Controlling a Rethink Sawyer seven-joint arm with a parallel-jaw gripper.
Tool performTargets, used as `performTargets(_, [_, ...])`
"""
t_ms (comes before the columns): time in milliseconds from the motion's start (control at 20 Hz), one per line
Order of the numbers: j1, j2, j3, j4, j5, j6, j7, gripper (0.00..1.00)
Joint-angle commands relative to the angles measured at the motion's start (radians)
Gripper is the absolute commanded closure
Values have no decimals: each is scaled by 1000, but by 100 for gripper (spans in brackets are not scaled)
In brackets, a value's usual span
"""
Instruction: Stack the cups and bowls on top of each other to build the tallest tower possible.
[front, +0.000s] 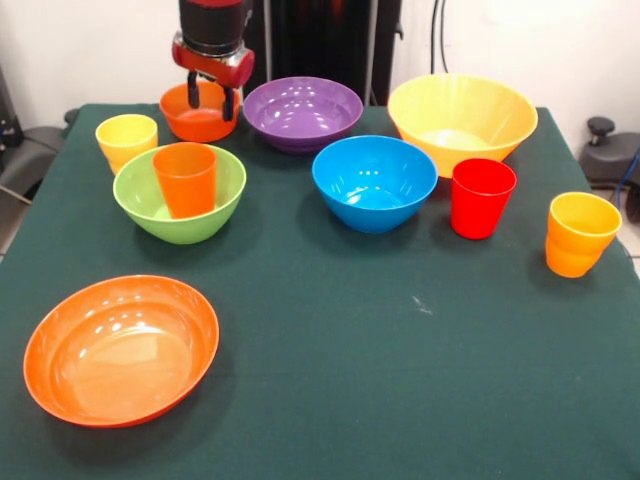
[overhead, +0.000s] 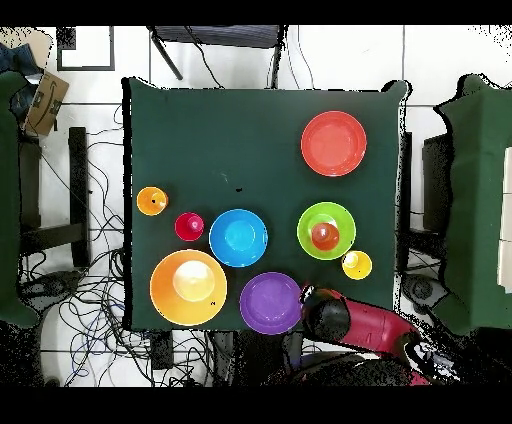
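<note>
My gripper (front: 211, 100) is at the table's far left, low over the small deep orange bowl (front: 198, 122), with its fingers apart, open, and its tips at the bowl's rim. In the overhead view the arm's head (overhead: 325, 315) hides that bowl. An orange cup (front: 185, 178) stands inside the green bowl (front: 150, 205), also seen from above (overhead: 342, 222). A yellow cup (front: 126, 140) stands beside the green bowl. The purple bowl (front: 302, 112), blue bowl (front: 374, 182), big yellow bowl (front: 462, 120), red cup (front: 482, 197), yellow-orange cup (front: 581, 233) and wide shallow orange bowl (front: 121, 348) stand apart.
All stand on a dark green tablecloth (front: 400, 380). Cables and chairs (overhead: 60, 250) surround the table in the overhead view. The robot's pedestal (front: 320, 40) stands behind the purple bowl.
</note>
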Motion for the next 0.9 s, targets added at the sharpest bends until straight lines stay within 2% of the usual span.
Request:
performTargets(50, [13, 64, 15, -83, 75, 41, 152, 0])
performTargets(200, [21, 78, -4, -81, 86, 26, 157, 0])
performTargets(450, [0, 102, 2, -76, 95, -2, 145, 0])
performTargets(900, [-11, 138, 0, -44, 80, -148, 177, 0])
